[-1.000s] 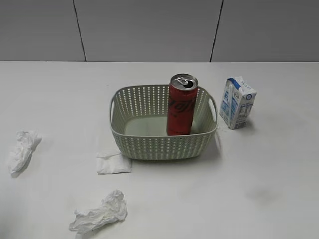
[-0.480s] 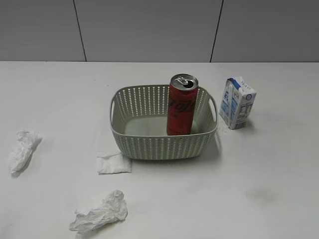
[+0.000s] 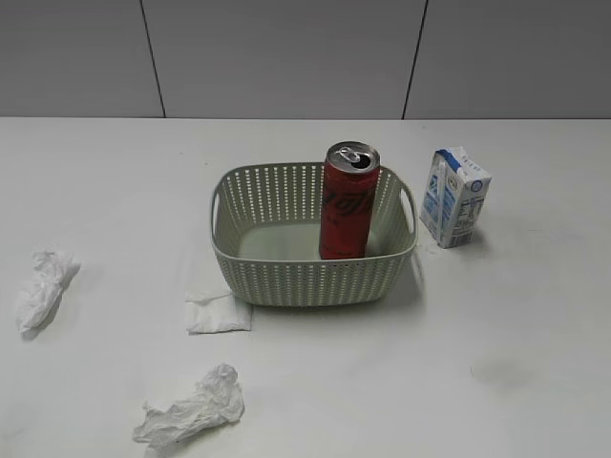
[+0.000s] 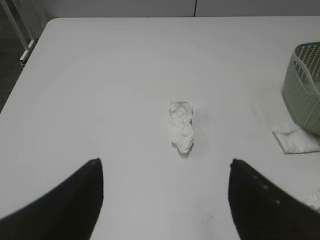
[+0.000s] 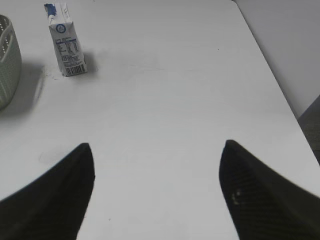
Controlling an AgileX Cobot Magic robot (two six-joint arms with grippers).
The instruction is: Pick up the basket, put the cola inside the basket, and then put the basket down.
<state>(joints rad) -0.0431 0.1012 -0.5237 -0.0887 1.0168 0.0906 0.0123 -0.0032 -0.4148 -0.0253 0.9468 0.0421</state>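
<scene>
The pale sage-green basket (image 3: 286, 277) stands on the white table at the middle of the exterior view. The red cola can (image 3: 346, 205) stands upright inside it, near its right end. The basket's edge also shows in the left wrist view (image 4: 305, 85) and in the right wrist view (image 5: 7, 60). My left gripper (image 4: 165, 172) is open and empty, over bare table well left of the basket. My right gripper (image 5: 157, 152) is open and empty, over bare table right of the basket. Neither gripper shows in the exterior view.
A white-and-blue milk carton (image 3: 455, 197) stands right of the basket, also in the right wrist view (image 5: 66, 40). Crumpled white tissues lie at the left (image 3: 40, 289), front (image 3: 189, 408) and by the basket's front-left corner (image 3: 218, 313). One tissue (image 4: 181, 125) lies ahead of my left gripper.
</scene>
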